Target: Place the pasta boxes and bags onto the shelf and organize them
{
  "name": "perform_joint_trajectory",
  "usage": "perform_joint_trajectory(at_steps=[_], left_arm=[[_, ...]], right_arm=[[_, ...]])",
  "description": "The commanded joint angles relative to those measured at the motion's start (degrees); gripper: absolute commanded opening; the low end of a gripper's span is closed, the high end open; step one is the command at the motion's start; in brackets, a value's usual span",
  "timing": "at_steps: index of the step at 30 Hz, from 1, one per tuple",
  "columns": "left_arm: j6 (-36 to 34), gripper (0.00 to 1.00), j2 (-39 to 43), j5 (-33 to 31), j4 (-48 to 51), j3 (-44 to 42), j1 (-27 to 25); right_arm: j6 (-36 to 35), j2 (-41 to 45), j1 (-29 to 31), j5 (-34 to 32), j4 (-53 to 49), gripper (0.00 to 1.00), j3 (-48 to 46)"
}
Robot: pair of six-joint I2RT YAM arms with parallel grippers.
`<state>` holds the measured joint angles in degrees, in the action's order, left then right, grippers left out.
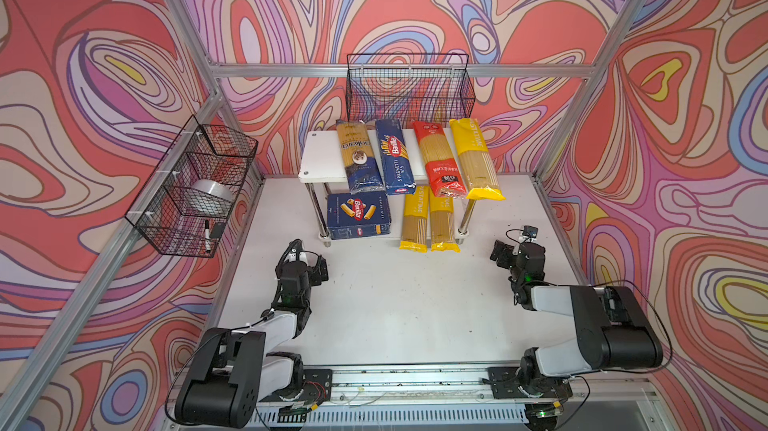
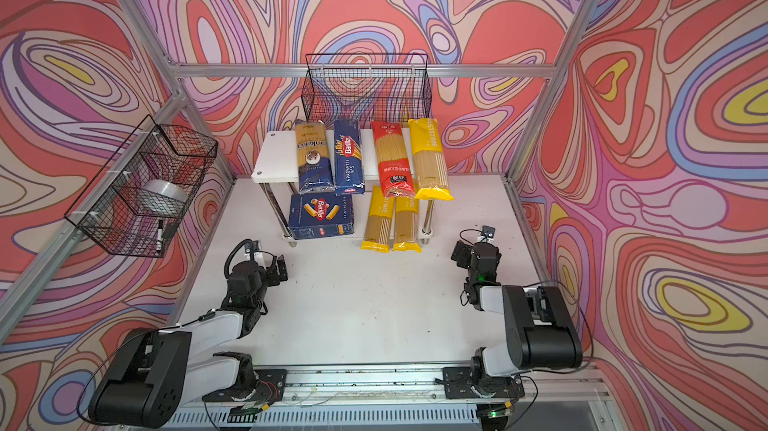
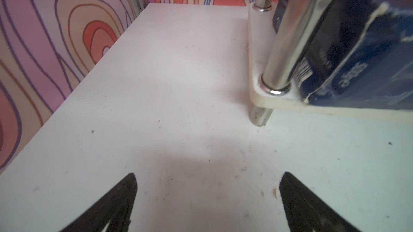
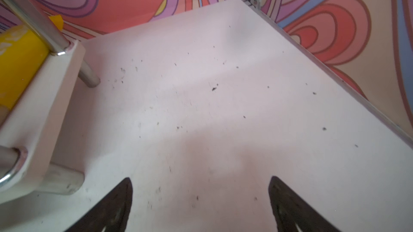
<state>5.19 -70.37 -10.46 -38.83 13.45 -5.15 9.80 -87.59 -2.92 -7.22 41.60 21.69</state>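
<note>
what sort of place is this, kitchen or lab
Most likely a robot test cell dressed as a pantry, not a kitchen: left arm and right arm mounted on a rail, an aluminium frame with printed swirl walls, a white shelf holding a wide pasta box.

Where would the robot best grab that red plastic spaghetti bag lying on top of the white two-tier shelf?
Likely the near end of the red plastic spaghetti bag, from the front: that end overhangs the white shelf's top board, leaving room above and below, while the yellow plastic bag crowds its side.
</note>
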Motion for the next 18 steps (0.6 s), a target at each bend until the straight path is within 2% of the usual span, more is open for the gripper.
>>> perform_joint_trajectory(at_steps=[1,3,5,6,8,9,11,12,13,14,15,16,18], left_arm=[[-2.7,1.0,1.03,1.48,-1.28,1.9,0.4],[-3.51,1.0,-2.64,0.93,-15.58,-1.94,0.95],[-5.59,1.0,-7.89,2.02,-18.94,-0.78,1.2],[-5.81,1.0,-11.42,2.92,-20.47,0.09,1.28],[-6.84,1.0,-20.59,2.58,-31.97,0.0,1.31],[-6.66,1.0,-20.04,2.23,-31.04,0.01,1.28],[-5.08,1.0,-15.49,2.51,-18.18,2.84,1.83],[-5.75,1.0,-19.01,2.43,-21.49,4.01,2.11],[-5.86,1.0,-19.33,1.73,-19.56,6.23,2.12],[-4.51,1.0,-16.64,3.93,-7.68,9.27,2.83],[-4.08,1.0,-17.81,6.37,-10.54,8.69,4.1],[-4.55,1.0,-19.08,6.23,-16.23,6.98,4.2],[-3.18,1.0,-16.76,5.15,-8.54,8.75,4.27]], right_arm=[[-3.24,-5.89,-0.86,4.68,15.7,0.98,1.58],[-4.4,-10.63,-0.82,7.28,20.97,0.98,1.51],[-4.75,-9.15,-0.85,7.56,16.17,0.98,2.41],[-4.63,-9.93,-0.8,7.26,19.03,0.98,1.81],[-4.71,-9.96,-0.81,7.63,19.55,0.98,1.37],[-4.77,-10.05,-0.78,7.39,19.74,0.98,1.46],[-5.04,-9.97,-0.81,8.45,18.86,0.98,1.87],[-5.56,-10.14,-0.85,9.99,18.4,0.98,2.21],[-6.15,-10.12,-0.82,11.42,16.45,0.98,2.92],[-7.02,-10.16,-0.54,11.62,13.97,0.98,4.58],[-7.66,-10.07,0.17,10.71,13.11,0.98,4.85],[-7.76,-10.22,0.27,10.64,13.32,0.98,4.87],[-7.93,-10.31,0.2,11.48,13.42,0.98,4.81]])
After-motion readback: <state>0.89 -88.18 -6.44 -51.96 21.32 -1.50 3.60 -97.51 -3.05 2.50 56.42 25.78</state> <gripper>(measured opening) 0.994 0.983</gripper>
